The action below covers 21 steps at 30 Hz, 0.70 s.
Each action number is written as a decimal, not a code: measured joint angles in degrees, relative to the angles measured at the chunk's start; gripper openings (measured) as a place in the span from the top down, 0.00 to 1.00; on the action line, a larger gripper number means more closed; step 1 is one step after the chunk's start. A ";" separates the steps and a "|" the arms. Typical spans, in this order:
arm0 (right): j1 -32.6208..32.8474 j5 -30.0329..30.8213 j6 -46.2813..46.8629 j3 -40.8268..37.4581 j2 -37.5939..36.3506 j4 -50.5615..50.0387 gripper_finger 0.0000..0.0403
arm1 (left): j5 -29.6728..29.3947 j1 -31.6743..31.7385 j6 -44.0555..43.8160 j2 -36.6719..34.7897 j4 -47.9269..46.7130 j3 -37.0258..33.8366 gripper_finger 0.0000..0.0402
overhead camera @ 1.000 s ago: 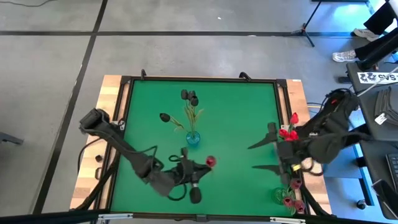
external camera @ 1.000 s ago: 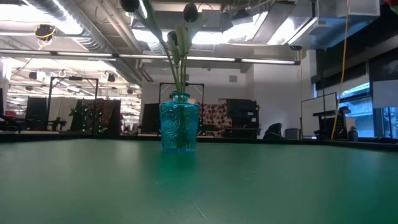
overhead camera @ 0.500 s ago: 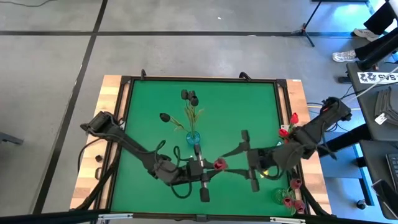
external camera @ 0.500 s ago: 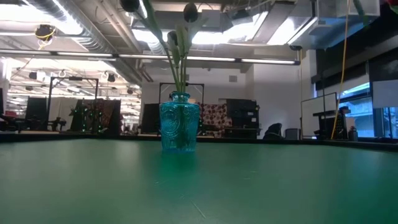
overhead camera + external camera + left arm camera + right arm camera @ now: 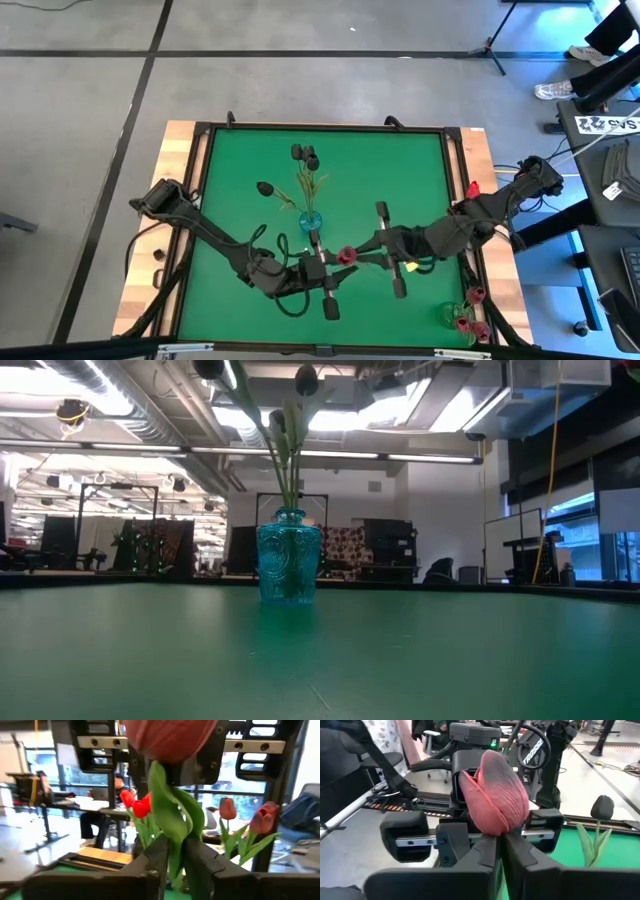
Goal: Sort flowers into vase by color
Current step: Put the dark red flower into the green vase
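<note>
i see a handover over the near middle of the green table [image 5: 400, 180]: the red tulip [image 5: 346, 256] hangs between the two grippers, its stem running straight down between the fingers of both grippers. the right fingers [image 5: 487, 851] are pressed together on the stem just under the head, while the left fingers [image 5: 157, 852] also bracket it lower down. i judge the next move depends on the left letting go, since the right arm is nearer the red-flower vase [image 5: 462, 318] at the near right corner; the blue vase [image 5: 310, 221] holds the black ones.

Probably a robotics lab: exposed ceiling ducts [image 5: 110, 405], concrete floor [image 5: 90, 90], equipment-laden desks [image 5: 95, 806] behind.
</note>
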 joint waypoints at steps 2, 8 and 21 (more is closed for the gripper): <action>0.09 -0.78 -0.02 0.00 -0.26 -0.65 0.97 | -1.98 -1.08 2.44 -0.16 -0.14 0.00 0.84; 1.40 -2.98 0.68 4.31 -6.80 -8.37 0.95 | -9.45 -7.65 9.88 -1.45 -0.06 0.02 0.78; 5.88 -26.82 -6.40 7.80 -25.71 -11.09 0.98 | -9.02 -17.76 10.30 -1.53 -2.25 0.02 0.79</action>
